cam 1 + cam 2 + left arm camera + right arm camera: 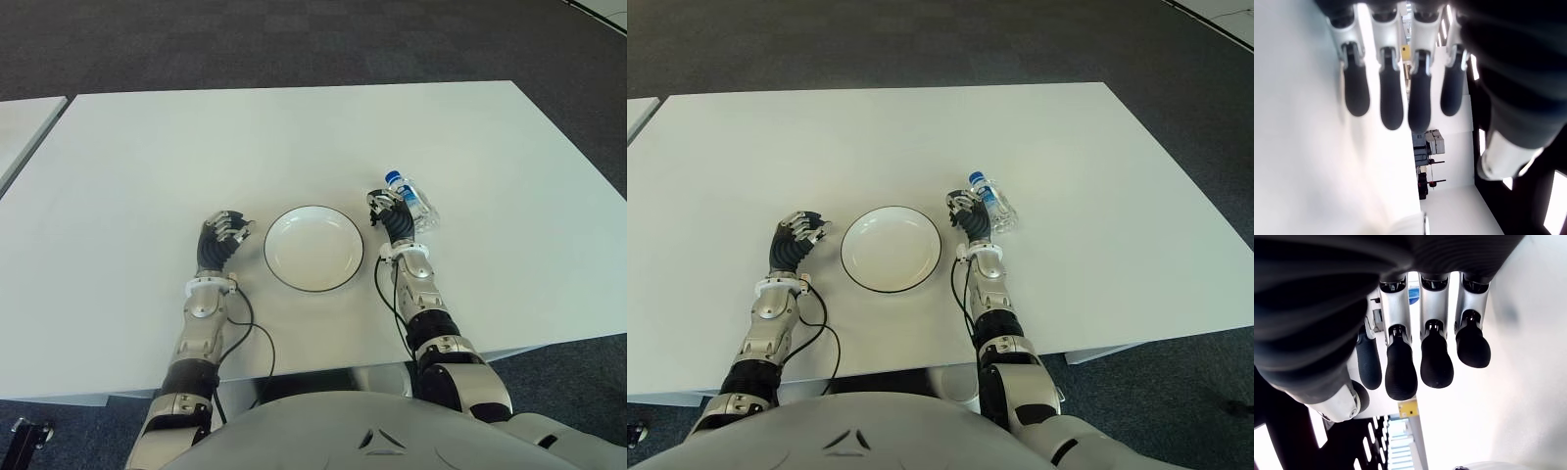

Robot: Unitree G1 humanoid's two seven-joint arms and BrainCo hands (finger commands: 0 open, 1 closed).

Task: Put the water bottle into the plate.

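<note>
A clear water bottle (pixel 416 209) with a blue cap lies on its side on the white table (pixel 294 147), cap pointing away from me. My right hand (pixel 392 217) is right beside it on its left, between bottle and plate, fingers (pixel 1400 372) relaxed and holding nothing. Whether the hand touches the bottle I cannot tell. The white plate (pixel 313 250) with a dark rim sits in front of me, nothing in it. To the left of the plate is my left hand (pixel 223 237), its fingers (pixel 1392 103) loose and holding nothing.
The table's front edge runs just before my forearms. A second white table (pixel 24 122) stands to the far left across a narrow gap. Dark carpet (pixel 294 39) lies beyond the far edge. Black cables (pixel 257 338) trail from both wrists.
</note>
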